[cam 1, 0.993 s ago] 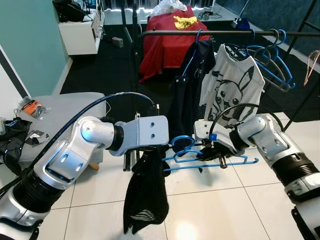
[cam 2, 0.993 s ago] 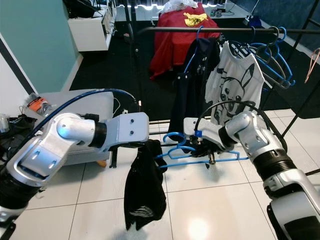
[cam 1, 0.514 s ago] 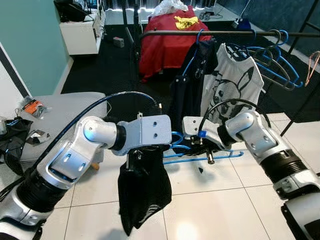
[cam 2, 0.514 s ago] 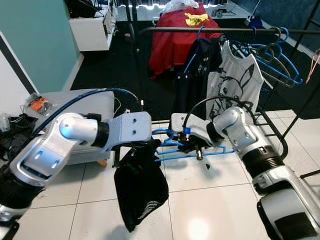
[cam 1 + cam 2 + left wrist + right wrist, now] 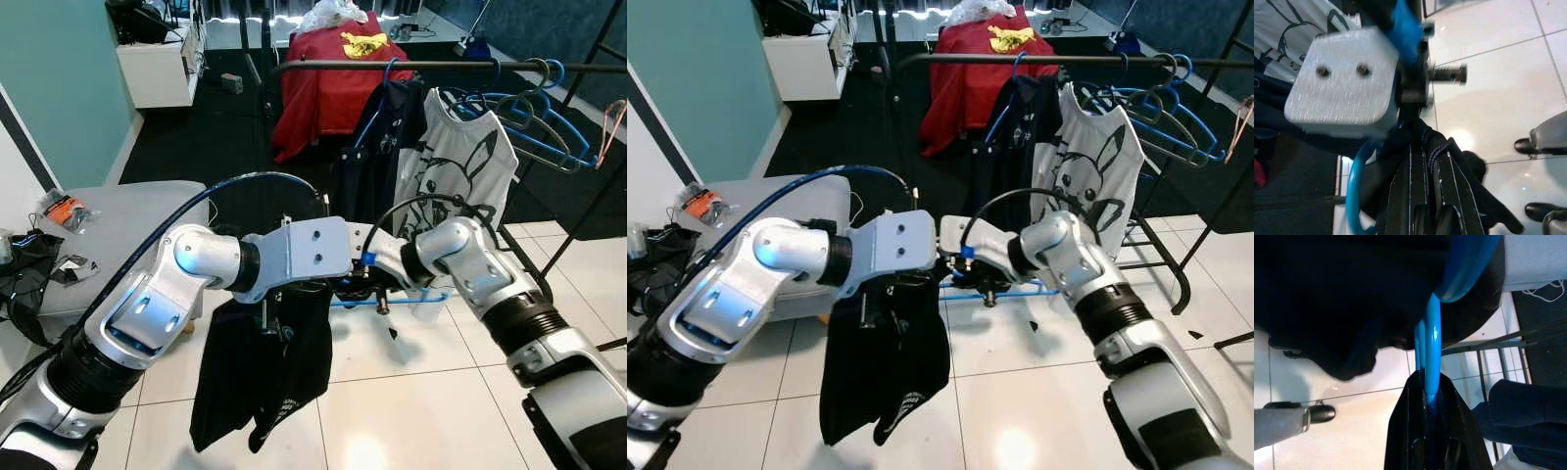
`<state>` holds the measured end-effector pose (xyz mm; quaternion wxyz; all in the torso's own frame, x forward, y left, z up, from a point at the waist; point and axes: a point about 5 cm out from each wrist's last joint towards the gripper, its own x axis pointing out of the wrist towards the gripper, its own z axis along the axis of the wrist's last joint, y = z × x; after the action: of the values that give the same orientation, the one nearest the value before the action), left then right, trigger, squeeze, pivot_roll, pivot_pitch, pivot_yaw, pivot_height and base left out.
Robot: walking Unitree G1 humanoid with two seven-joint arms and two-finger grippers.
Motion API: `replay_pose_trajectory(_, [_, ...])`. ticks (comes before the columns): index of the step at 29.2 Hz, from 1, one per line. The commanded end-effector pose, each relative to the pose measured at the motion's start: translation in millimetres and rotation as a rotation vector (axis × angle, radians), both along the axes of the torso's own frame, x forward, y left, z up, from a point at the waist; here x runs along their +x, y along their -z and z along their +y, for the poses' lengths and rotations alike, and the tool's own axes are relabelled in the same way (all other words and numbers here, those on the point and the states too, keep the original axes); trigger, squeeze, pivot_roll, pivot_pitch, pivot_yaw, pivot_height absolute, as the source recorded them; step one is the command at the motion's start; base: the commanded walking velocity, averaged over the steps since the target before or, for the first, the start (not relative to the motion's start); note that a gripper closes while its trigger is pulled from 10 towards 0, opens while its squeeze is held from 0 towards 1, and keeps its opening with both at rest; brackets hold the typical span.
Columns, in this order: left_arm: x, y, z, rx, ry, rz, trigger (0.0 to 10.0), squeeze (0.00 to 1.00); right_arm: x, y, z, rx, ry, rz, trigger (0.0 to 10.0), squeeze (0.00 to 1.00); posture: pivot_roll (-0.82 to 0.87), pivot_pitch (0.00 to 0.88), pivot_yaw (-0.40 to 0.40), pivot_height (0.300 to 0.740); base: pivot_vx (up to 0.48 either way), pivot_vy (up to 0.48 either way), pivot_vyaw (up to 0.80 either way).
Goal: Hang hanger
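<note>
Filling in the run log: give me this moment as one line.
left gripper: shut on black garment | right gripper: shut on blue hanger | hanger at garment, not yet on rack rail

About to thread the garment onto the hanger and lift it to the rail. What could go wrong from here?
1. The left gripper pinches only a fold of the black garment; most of it hangs loose and could slip out.
2. The right gripper grips the blue hanger near one spot, so it may twist under load.
3. The rail already carries the Pikachu shirt and empty blue hangers, which could snag the hook.
</note>
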<state>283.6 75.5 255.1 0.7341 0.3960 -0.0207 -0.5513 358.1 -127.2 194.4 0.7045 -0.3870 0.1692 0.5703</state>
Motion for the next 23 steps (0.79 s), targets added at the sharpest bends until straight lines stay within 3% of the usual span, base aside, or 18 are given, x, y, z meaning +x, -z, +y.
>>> replay_pose_trajectory(1, [-3.8, -10.2, -4.3, -0.042, 0.024, -0.01, 10.0, 0.0, 2.3, -3.0, 2.9, 0.014, 0.005, -0.025, 10.0, 0.0, 0.0, 0.071, -0.027, 0.74, 0.0, 0.0, 0.0])
replay_pose_trajectory(7, [-3.7, -29.9, -7.4, -0.161, 0.005, 0.016, 10.0, 0.0, 2.8, 7.8, 3.3, 0.026, 0.036, -0.015, 10.0, 0.0, 0.0, 0.071, -0.031, 0.74, 0.0, 0.0, 0.0])
replay_pose_trajectory(13, [0.9, -29.2, -1.5, -0.156, -0.042, 0.004, 10.0, 0.0, 3.0, 12.7, 0.9, 0.069, 0.088, 0.01, 10.0, 0.0, 0.0, 0.072, -0.031, 0.74, 0.0, 0.0, 0.0])
replay_pose_trajectory(15, [8.4, -27.2, 7.1, -0.14, -0.114, -0.021, 10.0, 0.0, 0.9, 18.4, -1.2, 0.155, 0.159, 0.064, 10.0, 0.0, -0.01, 0.073, -0.035, 0.74, 0.0, 0.0, 0.0])
replay_pose_trajectory(20, [12.2, -27.0, 12.9, -0.142, -0.161, -0.027, 10.0, 0.0, -2.8, 27.9, -4.4, 0.251, 0.249, 0.112, 10.0, 0.0, -0.01, 0.074, -0.043, 0.74, 0.0, 0.0, 0.0])
replay_pose_trajectory(21, [13.8, -26.3, 15.7, -0.147, -0.187, -0.027, 10.0, 0.0, -4.9, 36.9, -8.5, 0.309, 0.334, 0.128, 10.0, 0.0, -0.01, 0.07, -0.039, 0.74, 0.0, 0.0, 0.0])
replay_pose_trajectory(23, [13.8, -26.3, 15.7, -0.147, -0.187, -0.027, 10.0, 0.0, -4.9, 36.9, -8.5, 0.309, 0.334, 0.128, 10.0, 0.0, -0.01, 0.07, -0.039, 0.74, 0.0, 0.0, 0.0])
